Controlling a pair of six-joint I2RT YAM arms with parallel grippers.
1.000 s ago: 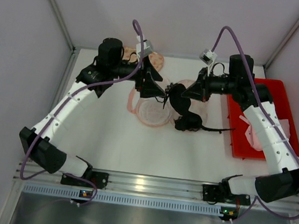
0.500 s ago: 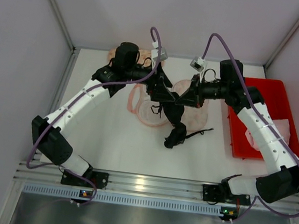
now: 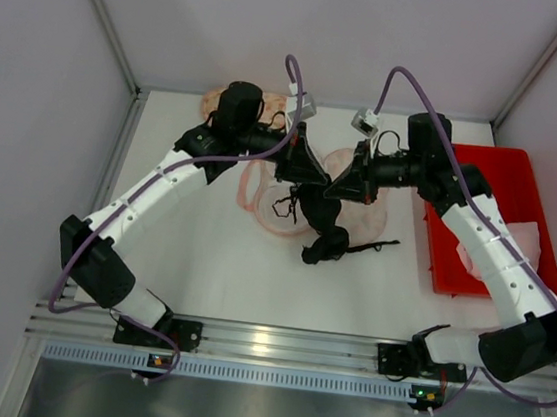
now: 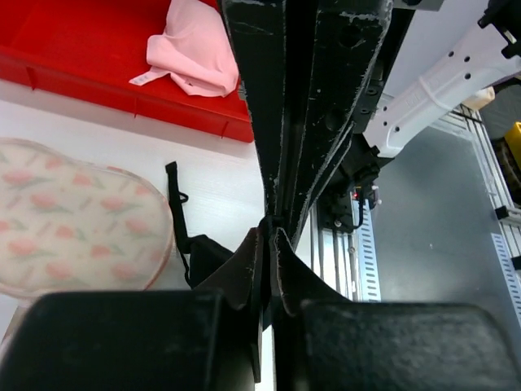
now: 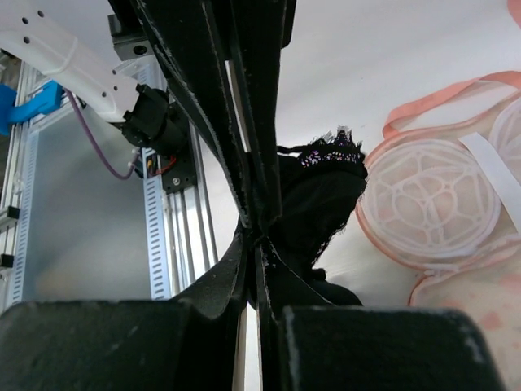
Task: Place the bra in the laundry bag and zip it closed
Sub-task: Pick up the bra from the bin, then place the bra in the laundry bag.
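The black bra (image 3: 322, 222) hangs off the table between both grippers at mid-table, its strap (image 3: 375, 245) trailing right. My right gripper (image 3: 340, 187) is shut on its upper edge; in the right wrist view the jaws (image 5: 254, 232) pinch dark fabric with the lace edge (image 5: 324, 183) just beyond. My left gripper (image 3: 311, 182) meets it from the left, its jaws (image 4: 271, 232) shut on the bra's fabric (image 4: 207, 257). The pink floral laundry bag (image 3: 276, 214) lies open under and behind the bra, its mesh dome (image 5: 427, 204) empty.
A red bin (image 3: 524, 171) with a pale pink garment (image 3: 477, 249) stands at the right edge. Another pink floral piece (image 3: 216, 96) lies at the back left behind the left arm. The two arms nearly touch at their fingertips.
The left arm swung right to the bra and its jaws closed from wide open. The right gripper carried the bra slightly left.
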